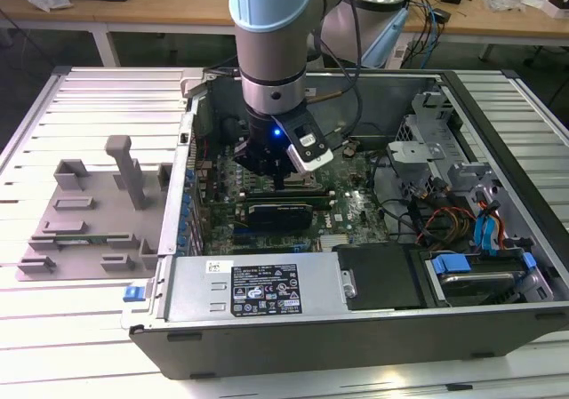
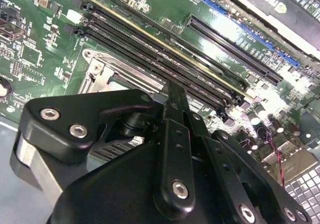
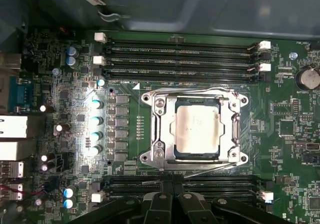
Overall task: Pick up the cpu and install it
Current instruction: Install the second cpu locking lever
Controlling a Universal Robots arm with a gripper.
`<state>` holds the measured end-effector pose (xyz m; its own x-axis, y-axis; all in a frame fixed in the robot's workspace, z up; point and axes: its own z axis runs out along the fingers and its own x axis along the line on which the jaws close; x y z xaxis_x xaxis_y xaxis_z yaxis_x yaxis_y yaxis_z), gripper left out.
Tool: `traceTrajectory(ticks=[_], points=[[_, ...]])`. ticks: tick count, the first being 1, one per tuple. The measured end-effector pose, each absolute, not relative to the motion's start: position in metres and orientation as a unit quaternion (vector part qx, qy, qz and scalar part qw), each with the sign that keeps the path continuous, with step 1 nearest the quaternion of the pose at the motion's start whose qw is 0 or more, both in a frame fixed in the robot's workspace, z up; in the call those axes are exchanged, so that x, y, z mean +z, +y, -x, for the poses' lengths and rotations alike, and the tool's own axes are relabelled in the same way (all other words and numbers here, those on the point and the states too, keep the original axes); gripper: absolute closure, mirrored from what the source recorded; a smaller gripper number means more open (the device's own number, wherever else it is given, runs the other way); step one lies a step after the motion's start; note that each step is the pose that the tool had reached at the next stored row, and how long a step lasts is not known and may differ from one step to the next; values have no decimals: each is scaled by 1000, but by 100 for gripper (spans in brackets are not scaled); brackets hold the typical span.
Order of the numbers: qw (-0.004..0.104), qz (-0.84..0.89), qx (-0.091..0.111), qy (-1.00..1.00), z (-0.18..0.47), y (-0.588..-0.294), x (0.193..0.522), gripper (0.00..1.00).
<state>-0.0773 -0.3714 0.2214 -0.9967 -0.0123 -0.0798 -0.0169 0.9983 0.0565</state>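
Gripper [image 1: 278,179]: lowered inside the open computer case [image 1: 498,150], over the motherboard [image 1: 347,208]; black fingers [image 2: 172,109] drawn together into a narrow closed tip, nothing between them; tip just above the board near the memory slots [image 3: 180,59].
Cpu [image 3: 197,129]: seated flat in the socket frame [image 3: 160,129], pale silvery top facing up, square to the frame; clear of the gripper, which sits at the near edge in the first wrist view.
Socket frame: metal bracket around the cpu, screws at its corners, retaining wire along two sides; memory slots on both sides of it.
Motherboard: green, lying flat in the case floor; black expansion card [image 1: 280,211] just beside the gripper in the exterior view.
Grey plastic fixture [image 1: 98,208]: on the slatted worktop [image 1: 53,328], on the exterior view's left of the case, well apart from the gripper.
Power supply [image 1: 258,288]: at the near wall of the case, printed label on top.
Drive bay with blue tabs [image 1: 484,248]: on the exterior view's right inside the case.
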Motion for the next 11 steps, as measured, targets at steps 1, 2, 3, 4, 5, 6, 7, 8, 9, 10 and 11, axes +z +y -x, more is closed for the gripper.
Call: traceTrajectory(ticks=[1,2,3,4,5,6,7,8,9,10,11], points=[[41,7,32,999,80,-373,221,89],[41,7,36,999,84,-374,219,89],[41,7,39,998,85,-376,218,89],[41,7,44,998,85,-378,217,89],[41,7,49,998,86,-379,216,89],[41,6,55,998,86,-381,215,89],[41,6,59,997,86,-382,214,89],[41,6,63,997,86,-383,214,89],[41,6,69,997,86,-384,213,89],[41,5,74,996,87,-384,212,89],[41,5,76,996,87,-384,210,89]])
